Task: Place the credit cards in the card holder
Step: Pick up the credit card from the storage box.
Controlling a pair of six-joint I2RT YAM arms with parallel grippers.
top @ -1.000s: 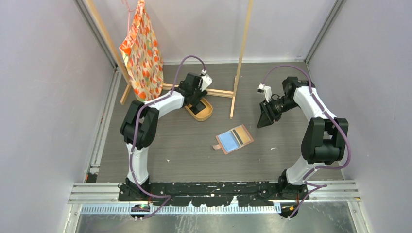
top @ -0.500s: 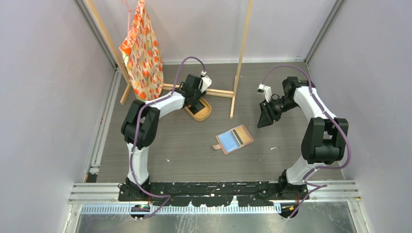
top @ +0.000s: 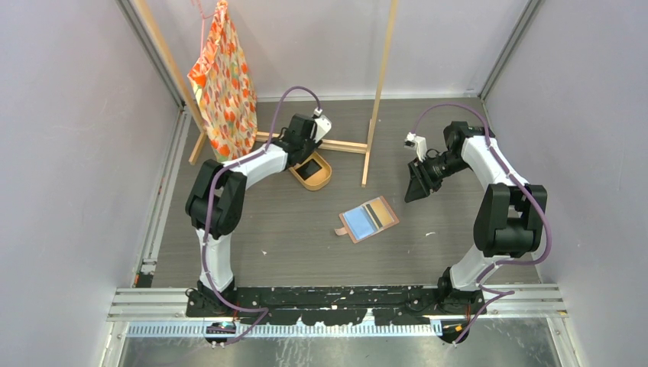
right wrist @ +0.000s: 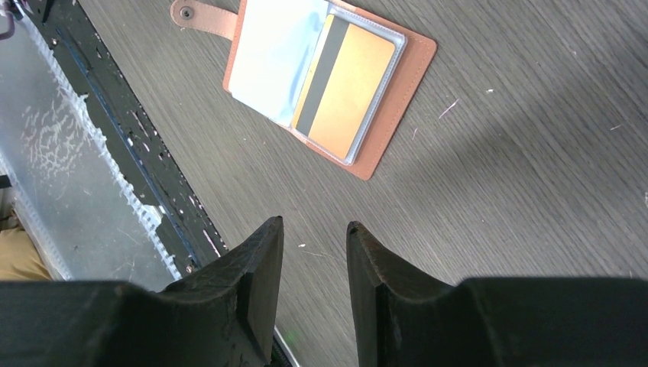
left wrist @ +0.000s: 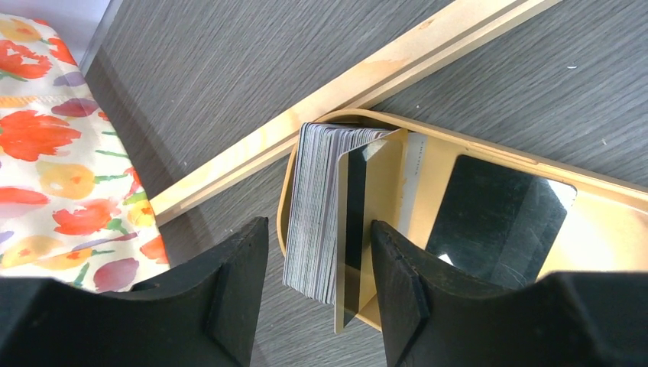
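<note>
Finding: the credit cards (left wrist: 317, 214), a grey-edged plastic stack set on edge with a tan striped card outermost, stand in the oval tan tray (left wrist: 611, 229). They lie between the parted fingers of the left claw (left wrist: 319, 225), long edges along the gap. Contact cannot be confirmed.

The salmon-brown leather card holder (right wrist: 321, 76) lies open on the grey counter (right wrist: 535, 191), nearer the right claw (right wrist: 313, 229), which is open and empty.

The stack's near end is in view.

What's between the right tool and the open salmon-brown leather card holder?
Nothing but bare grey wood-grain tabletop separates the right tool from the card holder; right wrist view shows it.
</note>
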